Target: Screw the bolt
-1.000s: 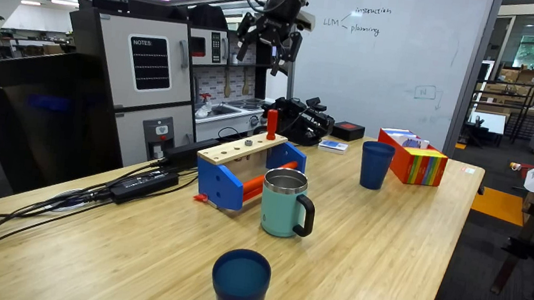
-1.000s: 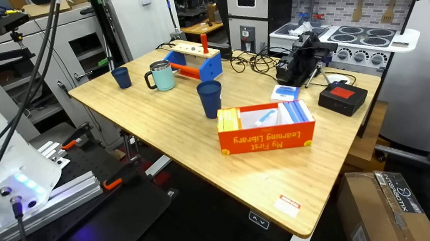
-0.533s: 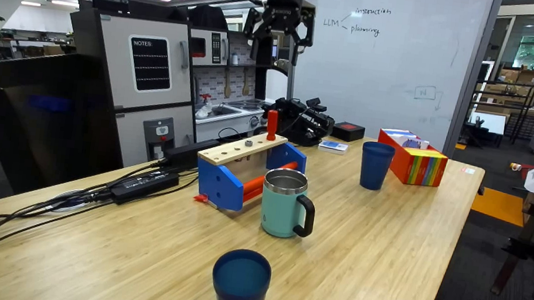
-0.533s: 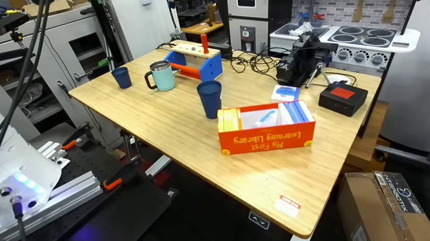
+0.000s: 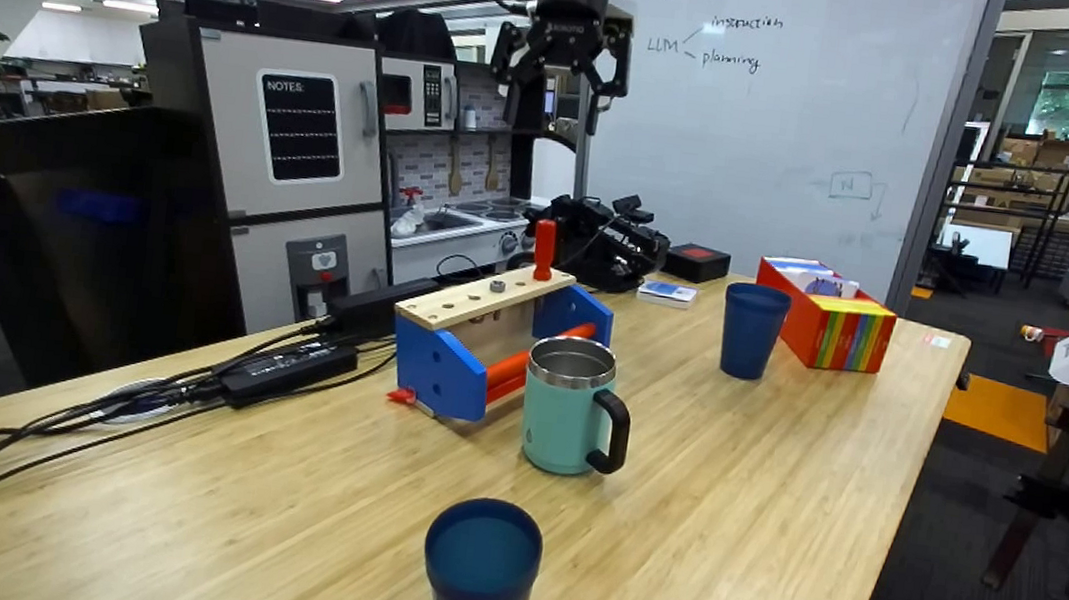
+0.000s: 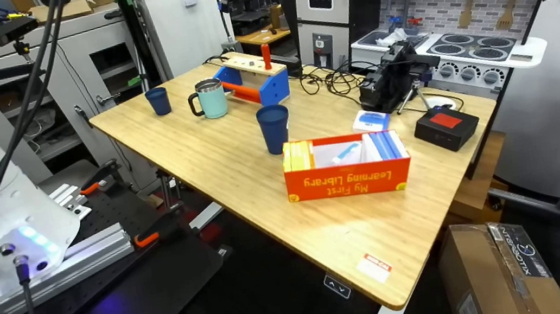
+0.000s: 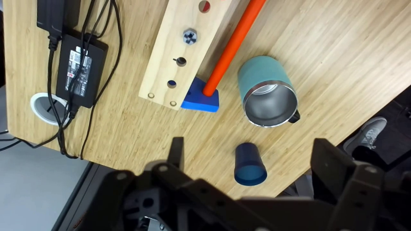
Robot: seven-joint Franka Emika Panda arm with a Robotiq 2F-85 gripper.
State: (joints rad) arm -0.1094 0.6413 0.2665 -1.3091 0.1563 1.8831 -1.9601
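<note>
Pincer [image 5: 553,113] now points down, was tilted a second ago
Spread wide, gripping nothing; bolt [image 7: 189,36] hasn't budged tho

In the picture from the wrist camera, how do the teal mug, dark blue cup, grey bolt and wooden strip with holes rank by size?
Largest to smallest, as they look there:
1. wooden strip, though the top edge cuts it off
2. teal mug
3. dark blue cup
4. grey bolt
</note>
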